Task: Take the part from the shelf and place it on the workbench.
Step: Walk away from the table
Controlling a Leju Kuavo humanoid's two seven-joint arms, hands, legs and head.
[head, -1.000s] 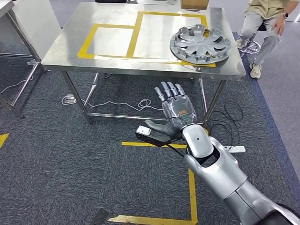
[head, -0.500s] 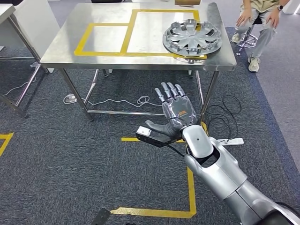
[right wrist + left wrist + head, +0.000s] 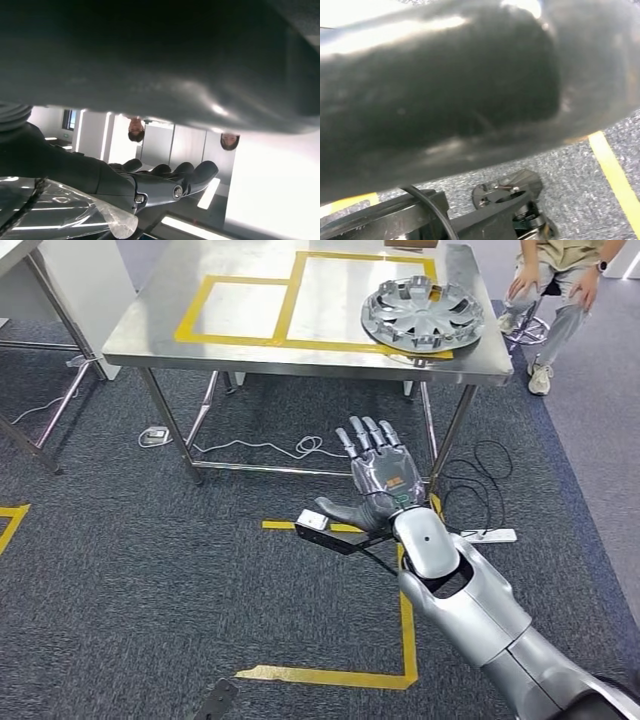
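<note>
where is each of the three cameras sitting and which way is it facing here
Head view: high on the body, looking forward and down at the workbench with the hubcap; the right hand reaches in, palm down, fingers spread.
Left wrist view: low, aimed at grey carpet and yellow floor tape, with dark body parts close.
Right wrist view: behind the right hand, turned over, facing the room.
Shared: head and right wrist views both show the right hand.

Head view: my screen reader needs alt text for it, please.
A silver wheel cover lies on a steel workbench marked with yellow tape. Below it, the robot's right hand is open above grey carpet; a seated person is nearby.
</note>
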